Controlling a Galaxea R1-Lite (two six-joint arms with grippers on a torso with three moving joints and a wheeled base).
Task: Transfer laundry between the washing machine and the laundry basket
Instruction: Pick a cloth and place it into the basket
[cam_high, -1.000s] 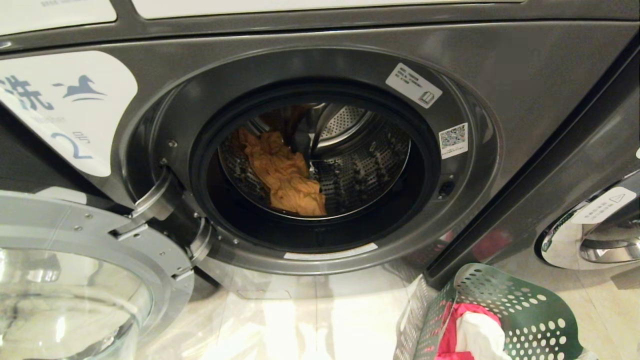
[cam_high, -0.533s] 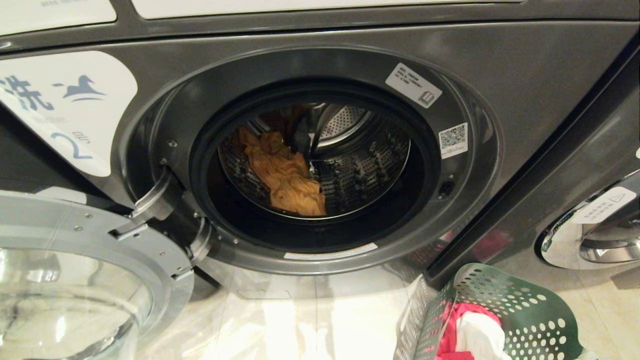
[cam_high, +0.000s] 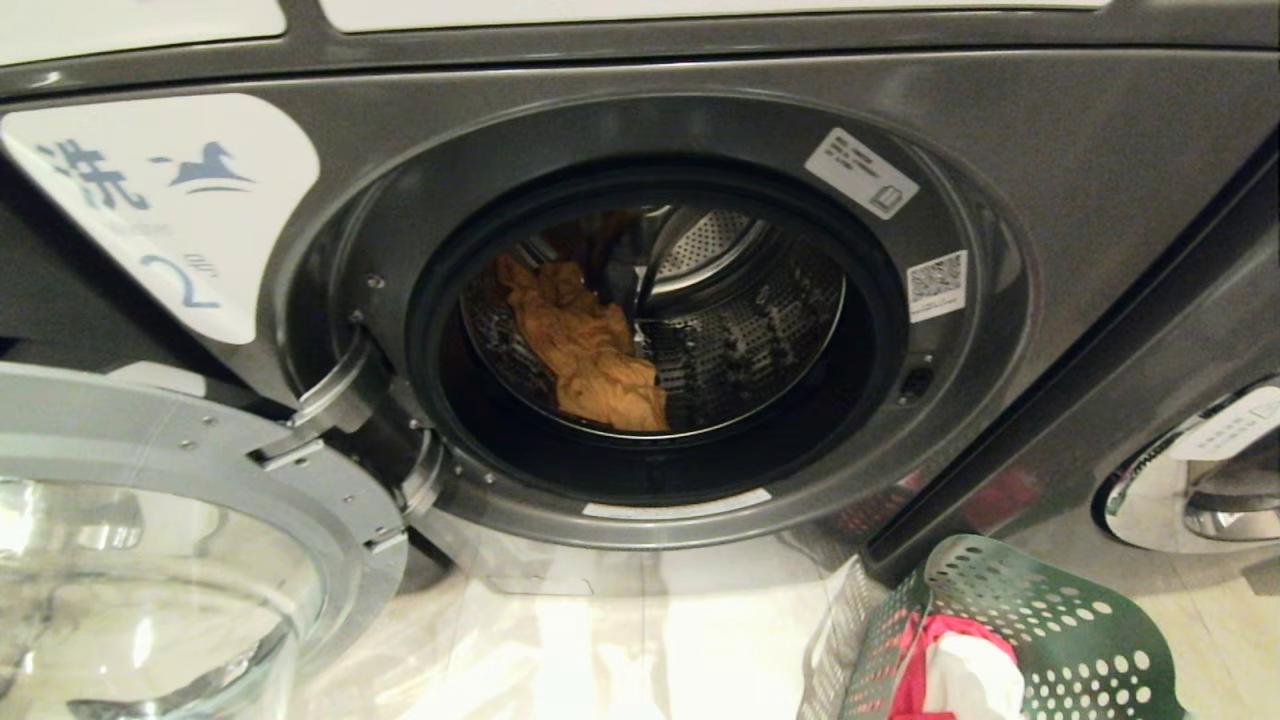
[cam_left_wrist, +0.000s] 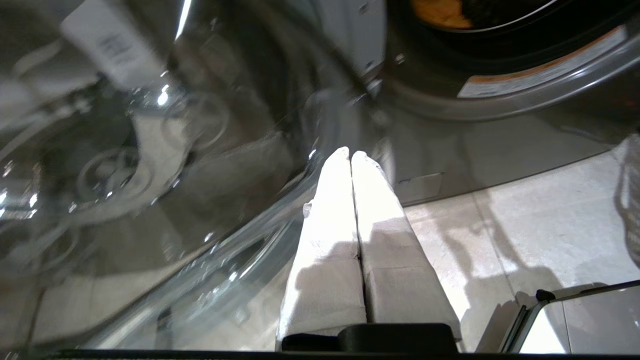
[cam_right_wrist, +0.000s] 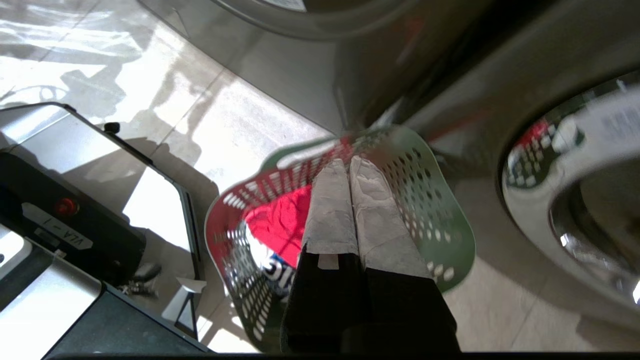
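Laundry sits in two places right now, and nearest to us is the green laundry basket (cam_high: 1040, 640) on the floor at the lower right, with a red garment (cam_high: 915, 660) and a white garment (cam_high: 975, 680) bunched inside it. Hovering above that basket is the right end effector (cam_right_wrist: 350, 165), its two padded fingers pressed flat together and pinching nothing, the red cloth showing just below them in the wrist view. Over on the other side, the left end effector (cam_left_wrist: 351, 156) is parked low beside the swung-open glass door (cam_high: 150, 560), fingers likewise pressed together and empty. Further back, the washing machine (cam_high: 1050, 180), the one labelled 2, stands with its mouth wide open, and deep in the perforated drum (cam_high: 760, 340) lies a single orange-yellow garment (cam_high: 590, 350), draped down the left side. Something darker may be behind it near the drum's back, though that is hard to make out. So by my reckoning one piece is in the drum and two wait in the basket, assuming the load is heading into the washer, with the right arm placed for the next pick.
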